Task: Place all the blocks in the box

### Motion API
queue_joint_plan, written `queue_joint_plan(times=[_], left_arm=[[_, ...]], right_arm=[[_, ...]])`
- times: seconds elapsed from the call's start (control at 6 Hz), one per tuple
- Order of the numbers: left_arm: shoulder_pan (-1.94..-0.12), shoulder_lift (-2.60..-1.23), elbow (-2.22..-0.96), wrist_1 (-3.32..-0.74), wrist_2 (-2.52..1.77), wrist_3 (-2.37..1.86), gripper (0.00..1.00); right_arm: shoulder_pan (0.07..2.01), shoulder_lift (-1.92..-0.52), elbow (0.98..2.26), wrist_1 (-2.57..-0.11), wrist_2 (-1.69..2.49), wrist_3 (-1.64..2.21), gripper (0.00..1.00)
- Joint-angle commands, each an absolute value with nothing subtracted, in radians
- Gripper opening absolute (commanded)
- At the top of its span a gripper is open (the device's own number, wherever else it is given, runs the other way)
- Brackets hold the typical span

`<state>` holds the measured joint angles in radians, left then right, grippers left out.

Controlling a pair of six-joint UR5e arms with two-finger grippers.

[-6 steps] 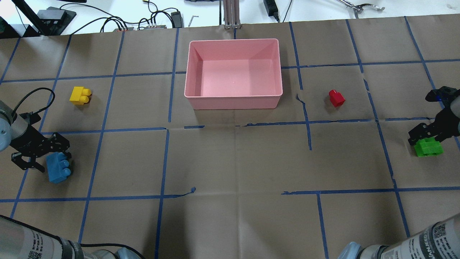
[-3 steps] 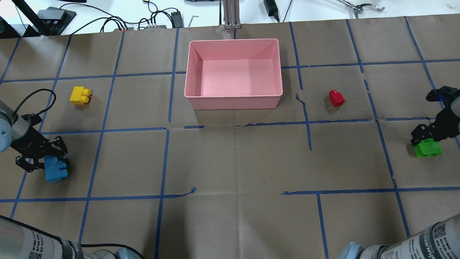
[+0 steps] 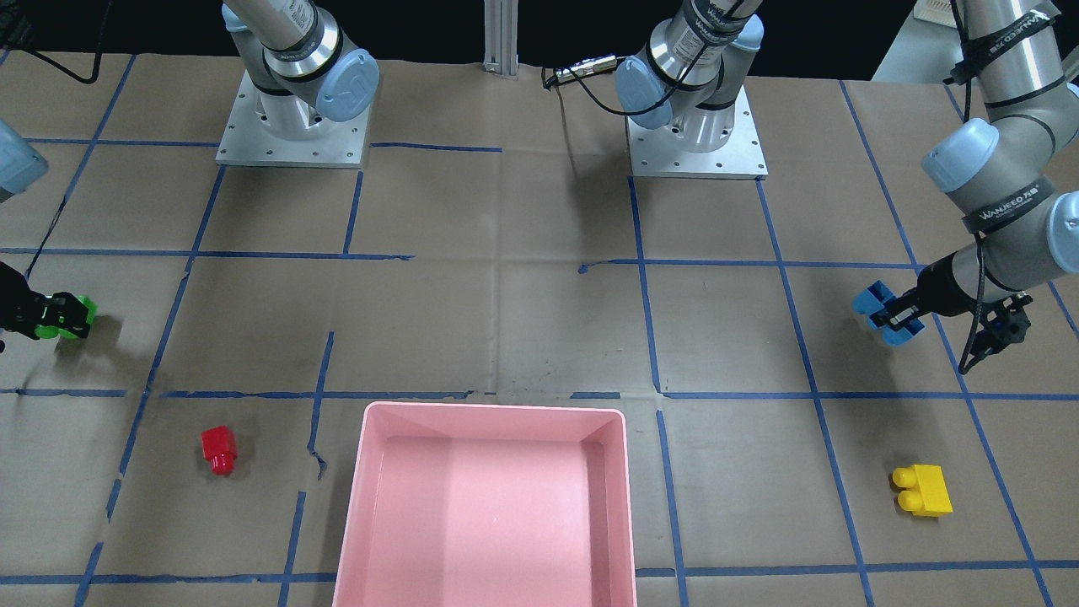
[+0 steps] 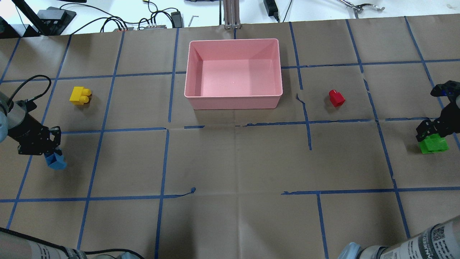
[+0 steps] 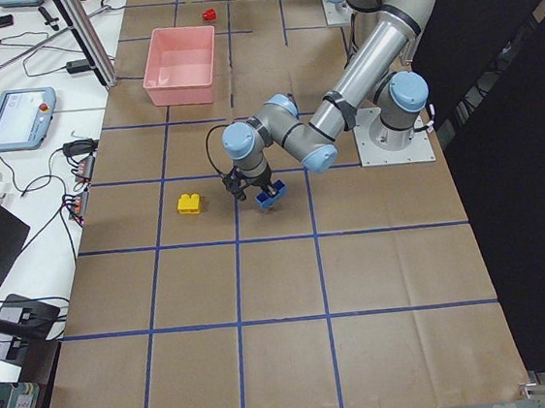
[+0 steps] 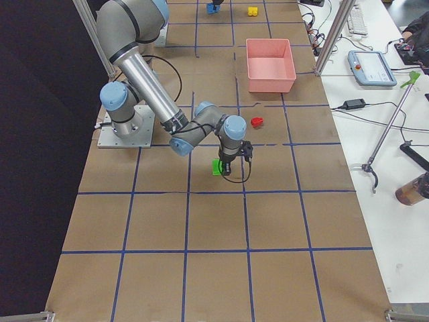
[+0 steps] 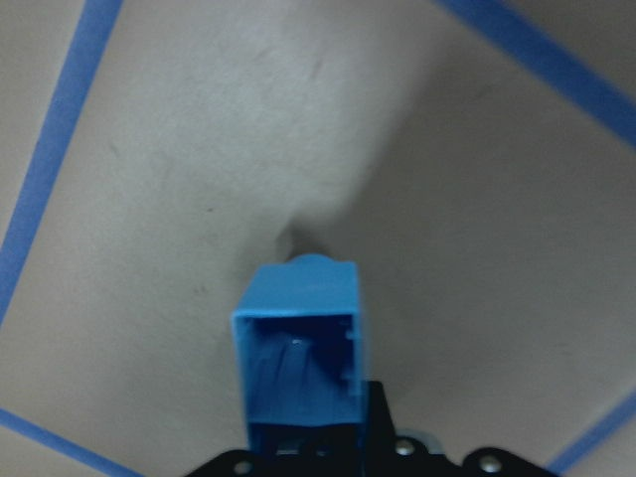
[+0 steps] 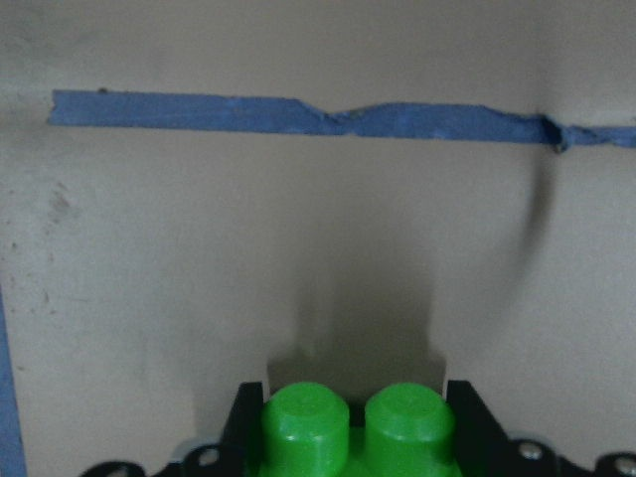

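Observation:
My left gripper [image 4: 53,155] is shut on the light blue block [image 4: 56,162], held on end at the table's left; its hollow underside faces the left wrist camera [image 7: 301,363]. My right gripper [image 4: 432,137] is shut on the green block [image 4: 434,144] at the far right edge; its two studs show in the right wrist view [image 8: 353,422]. The yellow block [image 4: 80,95] lies on the table beyond the left gripper. The red block [image 4: 336,98] lies right of the pink box [image 4: 233,101], which holds nothing. In the front view I see blue [image 3: 883,314] and green [image 3: 67,316].
Brown paper with blue tape lines [image 4: 165,126] covers the table. Cables and a power supply [image 4: 151,21] lie beyond the far edge, behind the box. A metal post [image 4: 231,14] stands just behind the box. The arm bases [image 3: 291,126] sit on the near side.
The left gripper has turned and moved up and away with the blue block, which now is held on end. The right gripper has shifted slightly right and away with the green block.

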<state>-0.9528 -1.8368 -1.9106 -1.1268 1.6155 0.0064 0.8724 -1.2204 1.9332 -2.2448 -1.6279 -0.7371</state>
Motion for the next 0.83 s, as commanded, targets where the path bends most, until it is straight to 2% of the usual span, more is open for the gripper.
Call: queue_joint_plan(times=[0.0, 0.33, 0.67], left_arm=[[-1.139, -1.778, -1.872, -1.172, 1.589, -0.259, 0.00], [-1.330, -1.814, -1.669, -1.219, 1.452, -0.610, 0.00], [-1.556, -1.978, -1.400, -1.230, 1.427, -1.018, 0.00]], right_arm=[[0.885, -1.249, 1.841, -2.145, -1.626, -0.709, 0.50], [0.961, -1.265, 1.655, -1.914, -1.626, -0.626, 0.50], [1.020, -1.259, 1.443, -1.679, -1.623, -0.575, 0.50]])
